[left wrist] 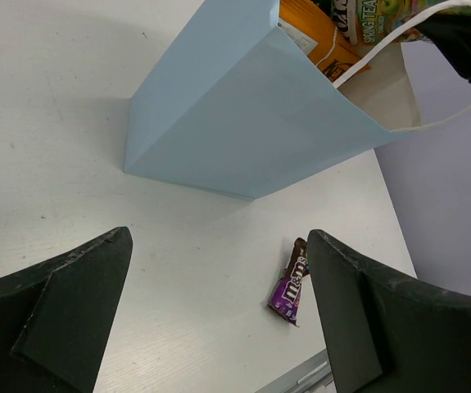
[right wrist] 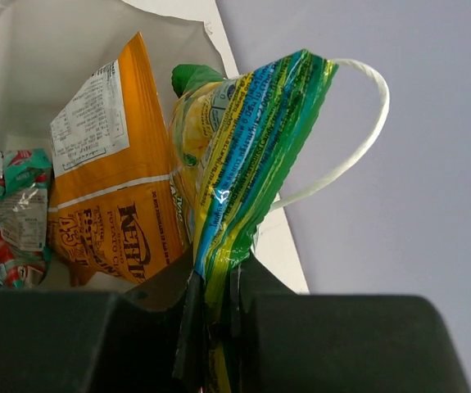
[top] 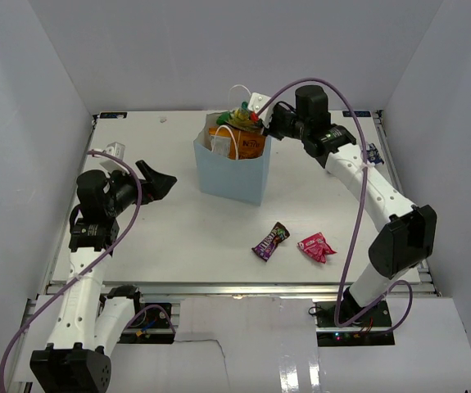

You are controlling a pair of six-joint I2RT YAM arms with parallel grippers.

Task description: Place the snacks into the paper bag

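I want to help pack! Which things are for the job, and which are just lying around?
For the job: paper bag, orange chip bag, teal-red packet, green-yellow packet in the right gripper, purple packet, pink-red packet.
Just around: table, purple cable.

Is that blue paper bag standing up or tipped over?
Upright: the paper bag stands on its base, mouth upward, orange chip bag poking out.

Top view overlooks table [top: 178,233]; wrist views close, sharing paper bag [left wrist: 235,123].
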